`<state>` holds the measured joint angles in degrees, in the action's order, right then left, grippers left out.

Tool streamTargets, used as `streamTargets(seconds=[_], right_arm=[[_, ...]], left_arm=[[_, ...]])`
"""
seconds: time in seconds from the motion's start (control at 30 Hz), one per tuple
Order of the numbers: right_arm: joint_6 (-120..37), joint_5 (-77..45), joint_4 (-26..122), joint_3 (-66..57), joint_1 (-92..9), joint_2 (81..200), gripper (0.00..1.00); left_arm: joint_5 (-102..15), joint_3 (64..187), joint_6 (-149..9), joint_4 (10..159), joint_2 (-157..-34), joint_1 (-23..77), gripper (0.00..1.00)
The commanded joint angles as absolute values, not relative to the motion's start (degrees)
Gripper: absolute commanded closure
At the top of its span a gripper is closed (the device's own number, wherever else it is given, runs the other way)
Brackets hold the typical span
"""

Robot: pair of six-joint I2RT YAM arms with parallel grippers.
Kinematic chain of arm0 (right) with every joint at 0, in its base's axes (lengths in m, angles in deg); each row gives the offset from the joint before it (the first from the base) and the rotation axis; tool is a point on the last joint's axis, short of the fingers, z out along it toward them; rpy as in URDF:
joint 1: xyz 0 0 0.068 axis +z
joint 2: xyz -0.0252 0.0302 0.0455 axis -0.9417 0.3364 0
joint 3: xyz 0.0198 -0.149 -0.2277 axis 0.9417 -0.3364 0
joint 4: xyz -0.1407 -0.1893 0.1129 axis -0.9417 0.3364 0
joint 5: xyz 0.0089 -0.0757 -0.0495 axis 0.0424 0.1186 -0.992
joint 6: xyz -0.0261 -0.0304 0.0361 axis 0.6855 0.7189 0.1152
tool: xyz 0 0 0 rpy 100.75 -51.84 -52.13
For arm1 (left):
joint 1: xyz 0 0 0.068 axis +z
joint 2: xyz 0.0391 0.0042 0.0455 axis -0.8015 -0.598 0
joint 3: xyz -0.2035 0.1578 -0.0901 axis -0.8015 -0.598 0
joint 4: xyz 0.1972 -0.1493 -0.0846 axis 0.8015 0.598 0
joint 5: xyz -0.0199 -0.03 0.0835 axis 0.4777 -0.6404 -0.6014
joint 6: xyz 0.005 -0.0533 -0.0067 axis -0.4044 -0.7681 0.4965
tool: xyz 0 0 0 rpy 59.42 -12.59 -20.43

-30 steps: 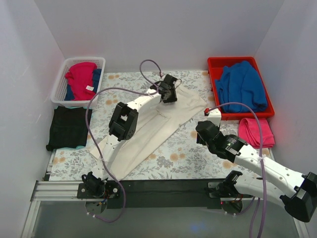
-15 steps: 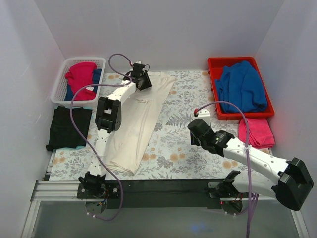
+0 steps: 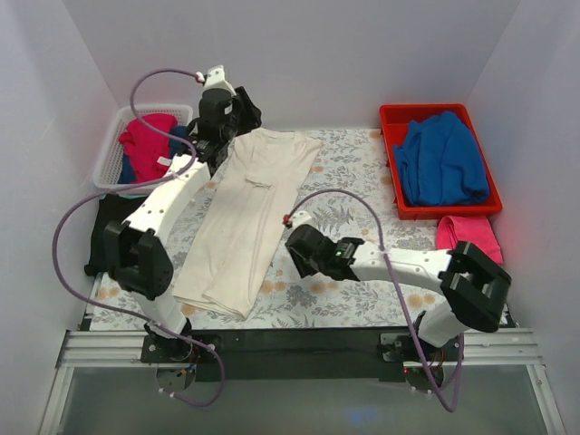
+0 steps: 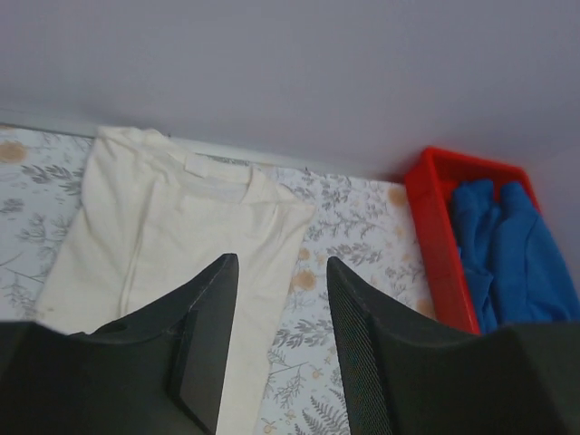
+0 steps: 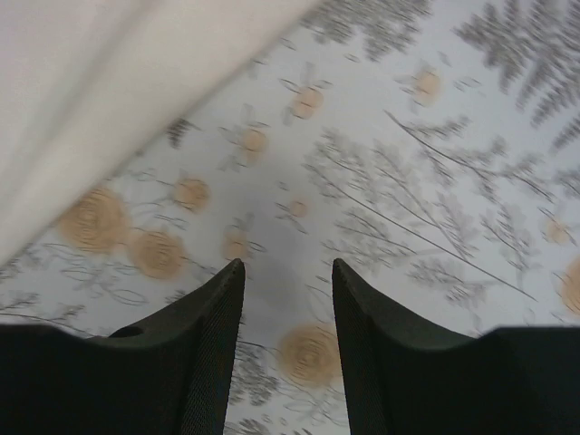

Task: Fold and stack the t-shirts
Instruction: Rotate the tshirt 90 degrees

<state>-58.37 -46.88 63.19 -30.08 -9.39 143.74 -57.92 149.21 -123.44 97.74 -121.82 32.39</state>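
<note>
The left arm (image 3: 168, 195) reaches far forward, with its elbow folded back near its base and the forearm rising to a wrist held high. The left end effector (image 4: 279, 272) tilts forward and down, its two dark fingers (image 4: 204, 335) spread apart with nothing between them. The right arm (image 3: 408, 263) lies low, elbow out to its right, forearm swung across leftward. The right end effector (image 5: 286, 272) points steeply down, its jaws parted and gripping nothing.

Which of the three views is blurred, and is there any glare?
Top external: sharp, evenly lit, only a red tint on the wall beside the red tray. Left wrist: slightly soft, cream shirt readable. Right wrist: tablecloth smeared; no glare.
</note>
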Motion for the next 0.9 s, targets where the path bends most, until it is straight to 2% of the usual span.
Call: streamTargets(seconds=[0.0, 0.3, 0.57, 0.73, 0.87], right_arm=[[-53.6, -41.9, 56.3, -21.4, -3.5, 151.4, 0.51], [-48.7, -33.9, 53.1, -10.9, 4.6, 162.3, 0.51], [-47.3, -30.1, 52.3, -6.1, 6.9, 169.4, 0.51], [-47.6, -28.4, 52.3, -7.5, 7.0, 171.2, 0.52], [-49.1, -30.0, 52.3, -15.0, 6.9, 169.5, 0.53]], left_arm=[[-67.3, 142.6, -124.3, 101.9, -117.0, 32.8, 0.57], [-71.7, 129.0, -130.0, 108.2, -108.1, 33.1, 0.57], [-71.8, 126.3, -134.3, 111.6, -106.7, 36.8, 0.57], [-69.2, 126.0, -135.0, 112.0, -106.9, 39.6, 0.57], [-68.1, 125.4, -135.4, 111.8, -107.3, 40.4, 0.56]])
